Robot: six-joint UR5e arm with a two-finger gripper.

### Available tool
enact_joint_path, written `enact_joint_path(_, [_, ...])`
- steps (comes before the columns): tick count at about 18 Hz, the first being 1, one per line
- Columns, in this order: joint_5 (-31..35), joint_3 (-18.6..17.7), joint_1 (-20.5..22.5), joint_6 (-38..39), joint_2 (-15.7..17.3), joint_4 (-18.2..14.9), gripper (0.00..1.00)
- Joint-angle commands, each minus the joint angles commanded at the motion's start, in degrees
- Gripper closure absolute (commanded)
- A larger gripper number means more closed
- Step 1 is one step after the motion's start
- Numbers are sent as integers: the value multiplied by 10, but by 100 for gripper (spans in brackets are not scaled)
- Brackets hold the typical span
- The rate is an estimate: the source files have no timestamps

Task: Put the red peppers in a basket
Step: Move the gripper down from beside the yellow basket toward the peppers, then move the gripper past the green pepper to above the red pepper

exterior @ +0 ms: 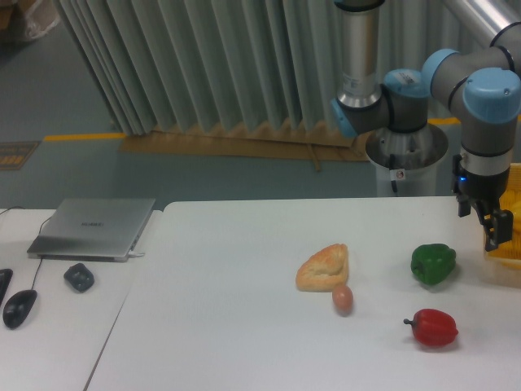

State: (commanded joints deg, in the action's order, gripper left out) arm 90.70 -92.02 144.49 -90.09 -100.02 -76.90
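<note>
Red and glossy, the red pepper [433, 327] lies on the white table [244, 326], with its short dark stem pointing away from the basket. Nothing touches it. I take this pepper as the landmark. The green pepper [433, 264] lies just behind it, a little apart. The small brown egg [343, 299] is near it on the stem side, and the piece of bread [324, 267] touches the egg from behind.

The yellow basket [506, 244] is behind the red pepper on the side away from the stem, cut by the picture edge, so only a part shows. The tool [496, 230] hangs over the near rim of the basket, well above and behind the red pepper. It seems to hold nothing, but whether its fingers are wide or narrow I cannot tell, because they are dark and small.

I judge that the task is at its beginning: the pepper is not yet grasped. The next move calls for bringing the tool forward and down over the red pepper, passing clear of the green one, and opening it wide enough for the round body.

Far on the stem side lies a closed grey laptop [94, 228]; its lid has a mark, but it is too small to read. No other writing is readable.
</note>
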Motion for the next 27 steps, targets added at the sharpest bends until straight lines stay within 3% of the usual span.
enact_joint_path(12, [0, -2, -41, 19, -3, 3, 0])
enact_joint_path(19, [3, -4, -74, 112, -11, 4, 0])
enact_joint_path(23, [7, -4, -108, 189, -31, 44, 0])
enact_joint_path(26, [43, 9, -125, 215, -49, 54, 0])
enact_joint_path(27, [47, 18, -126, 234, -56, 72, 0])
